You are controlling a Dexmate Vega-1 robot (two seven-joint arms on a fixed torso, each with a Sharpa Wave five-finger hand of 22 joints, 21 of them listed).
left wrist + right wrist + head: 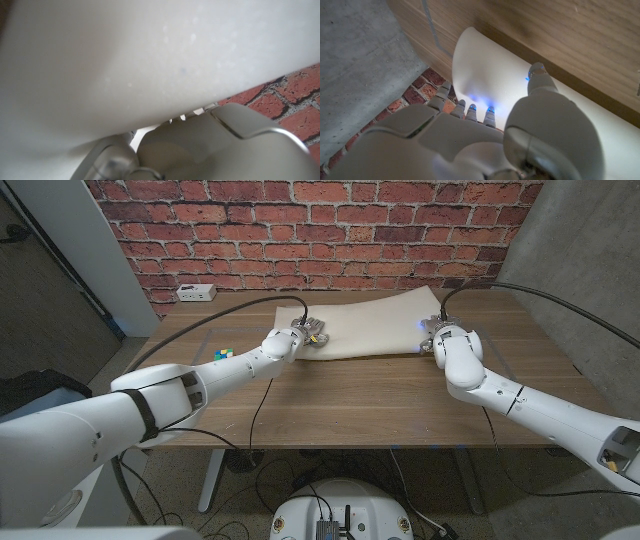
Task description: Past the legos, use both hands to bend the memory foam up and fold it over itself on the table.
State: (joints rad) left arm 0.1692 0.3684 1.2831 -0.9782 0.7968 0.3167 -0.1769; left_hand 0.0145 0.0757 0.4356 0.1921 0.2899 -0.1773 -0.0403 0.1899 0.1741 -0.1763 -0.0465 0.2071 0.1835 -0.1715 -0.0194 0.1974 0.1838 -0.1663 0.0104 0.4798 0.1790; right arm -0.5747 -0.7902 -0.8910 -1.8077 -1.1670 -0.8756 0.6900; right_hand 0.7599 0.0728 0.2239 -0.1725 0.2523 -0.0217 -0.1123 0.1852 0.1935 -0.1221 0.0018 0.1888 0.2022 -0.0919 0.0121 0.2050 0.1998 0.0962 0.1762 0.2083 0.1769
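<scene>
Both hands, left hand (303,336) & right hand (437,338), grip the foam's (370,320) opposite ends, fold just starting; next lift toward 12 o'clock.

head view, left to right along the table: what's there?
Legos → left hand at the foam's left end → memory foam → right hand at its right end.
</scene>
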